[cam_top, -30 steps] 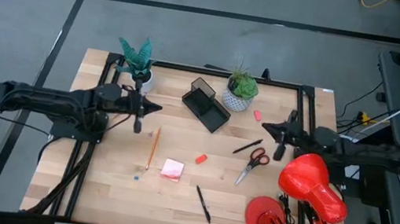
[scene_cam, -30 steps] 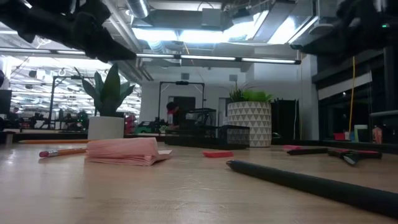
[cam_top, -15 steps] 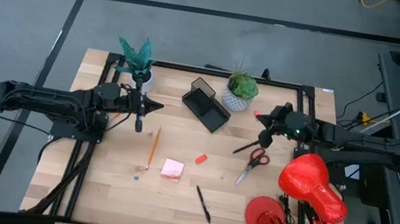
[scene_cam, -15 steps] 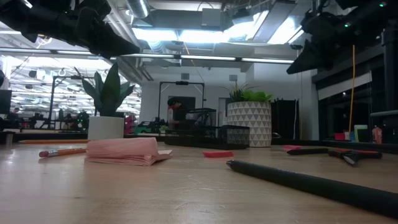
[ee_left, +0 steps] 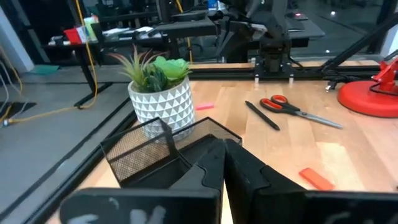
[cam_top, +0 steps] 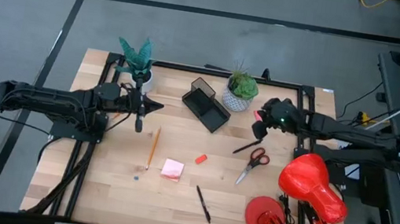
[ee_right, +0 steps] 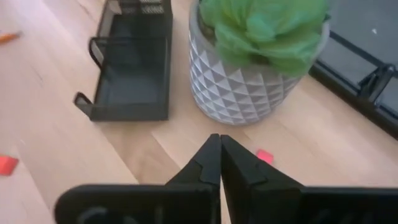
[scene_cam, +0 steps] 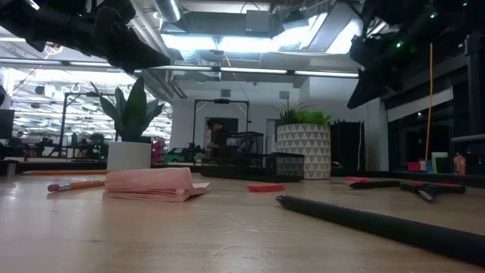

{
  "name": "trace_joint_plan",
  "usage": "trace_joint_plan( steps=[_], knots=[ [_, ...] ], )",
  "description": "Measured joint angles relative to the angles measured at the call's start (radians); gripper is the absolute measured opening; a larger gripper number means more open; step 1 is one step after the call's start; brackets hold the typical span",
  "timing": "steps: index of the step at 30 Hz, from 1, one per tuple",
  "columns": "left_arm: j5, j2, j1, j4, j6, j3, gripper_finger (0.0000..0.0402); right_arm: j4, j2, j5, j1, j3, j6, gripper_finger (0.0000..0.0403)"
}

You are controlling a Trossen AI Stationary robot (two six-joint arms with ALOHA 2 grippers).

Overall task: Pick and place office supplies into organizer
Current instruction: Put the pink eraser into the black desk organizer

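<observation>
Organizer (cam_top: pixel 206 104): black mesh tray, upper centre of the high view, set on the tabletop (cam_top: pixel 172 195) just left of the triangle-patterned plant pot (cam_top: pixel 238 98). Its compartments are seen bare in the right wrist view; nothing is judged to have been placed yet.

Supplies, all loose on the tabletop:
- Orange-yellow pencil (cam_top: pixel 152 147), left of centre.
- Pink sticky-note pad (cam_top: pixel 172 169), centre, below the pencil's level.
- Small red eraser (cam_top: pixel 201 158), just right of the pad.
- A second pink eraser (ee_right: pixel 264 155), shown in the right wrist view just ahead of the fingertips, beside the plant pot.
- Black pen (cam_top: pixel 204 204), lower centre.
- Second black pen (cam_top: pixel 246 146), right of centre, beside the red-handled scissors (cam_top: pixel 254 161).

Progress: the whole set is judged to be left to collect; the task is at its start.

Right gripper (cam_top: pixel 263 118): upper right of the high view, above the pink eraser and right of the plant pot; its fingers are pressed together and nothing is held.

Left gripper (cam_top: pixel 155 107): upper left, left of the organizer, fingers likewise closed and empty.

Surface: pale wood planks edged by a black frame. A second plant (cam_top: pixel 136 59) stands at the upper left; a red desk lamp (cam_top: pixel 301 192) occupies the lower right.

Room: grey floor with dark lines; ceiling lights and equipment racks behind in the low view.
</observation>
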Motion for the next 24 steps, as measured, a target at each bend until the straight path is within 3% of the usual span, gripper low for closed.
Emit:
trace_joint_plan(
  steps=[17,24],
  knots=[
    [0.0,0.0,0.0,-0.006,-0.011,0.0,0.0003,-0.007,0.228,-0.086,-0.133,0.0,0.079,0.0163],
    [0.0,0.0,0.0,-0.007,-0.011,0.0,0.0003,0.04,0.305,-0.087,-0.197,0.0,0.1,0.019]
  ],
)
